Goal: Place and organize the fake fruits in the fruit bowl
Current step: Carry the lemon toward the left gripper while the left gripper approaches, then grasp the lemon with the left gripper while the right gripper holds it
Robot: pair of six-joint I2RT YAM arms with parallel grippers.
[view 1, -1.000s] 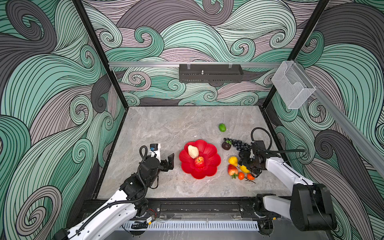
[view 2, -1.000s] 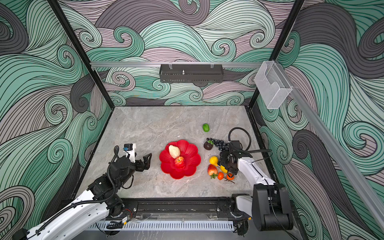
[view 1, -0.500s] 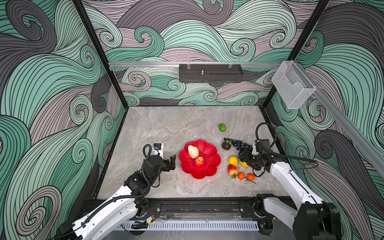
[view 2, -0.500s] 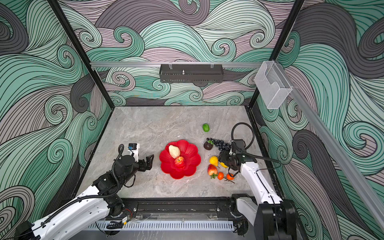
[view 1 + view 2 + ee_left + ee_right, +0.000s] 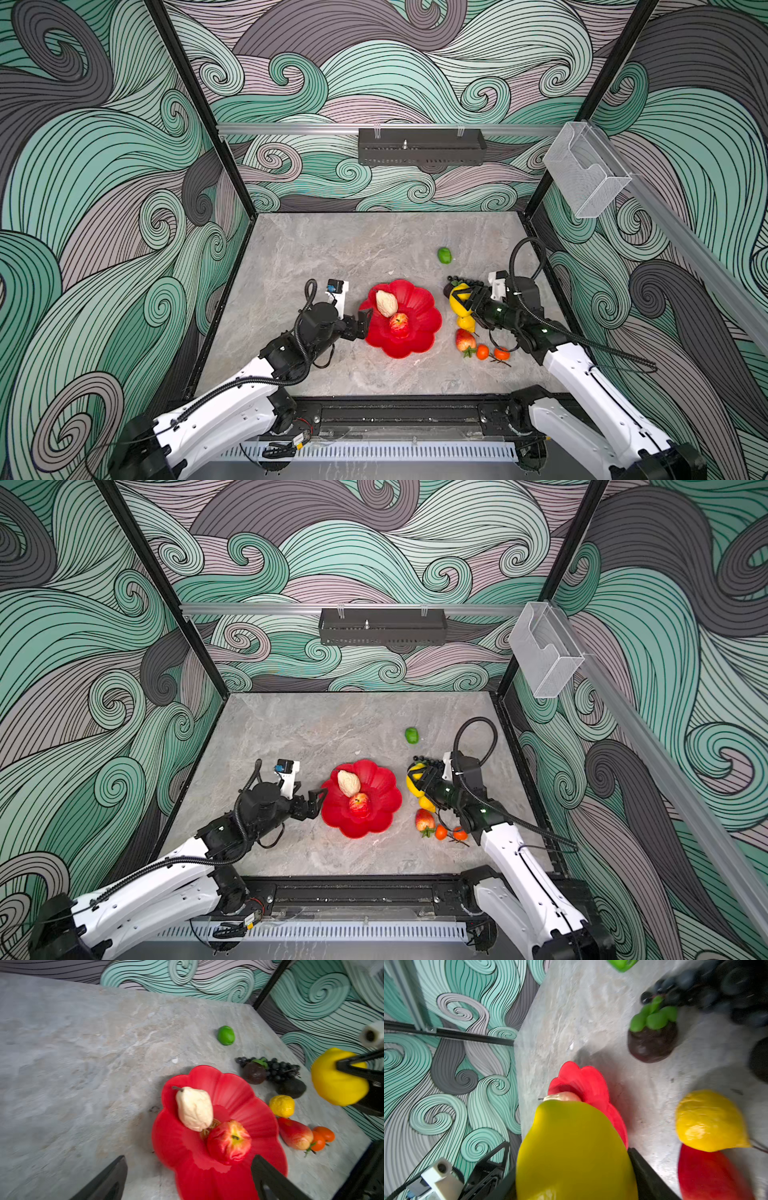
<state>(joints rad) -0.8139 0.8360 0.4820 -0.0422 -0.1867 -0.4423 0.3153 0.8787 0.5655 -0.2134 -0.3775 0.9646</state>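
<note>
Yellow plastic fills my R claw (image 5: 460, 299): its jaws are clamped on the big lemon (image 5: 575, 1153), which is held up off the grey stone-look tabletop (image 5: 332, 257), just right of the red fruit bowl (image 5: 422, 309). My L claw (image 5: 365, 323) is spread wide w/ nothing in it, at the bowl's left rim. In the left wrist view one finger (image 5: 270, 1180) hangs over the rim and the other over bare tabletop. Can't tell if either touches the bowl.

Inside the bowl, two pcs: a cream pear (image 5: 386, 303) lying toward the far-left petals, and a red apple (image 5: 399, 322) near the ctr. The yellowish mark shows in a narrow gap between the two.

All the other fruit lies on the tabletop, right of the bowl. Nearest my raised lemon in both top views is a small lemon (image 5: 466, 323), w/ a red fruit (image 5: 464, 340) just in front of it. A pair of tangerines (image 5: 482, 352) sits beside the red fruit, side by side. Farther back, three dark pcs are bunched close: the grapes (image 5: 278, 1069), the mangosteen (image 5: 254, 1075) w/ its green cap, and the avocado (image 5: 291, 1087). The lime (image 5: 444, 255) sits alone, well apart from the rest, toward the back wall.
</note>
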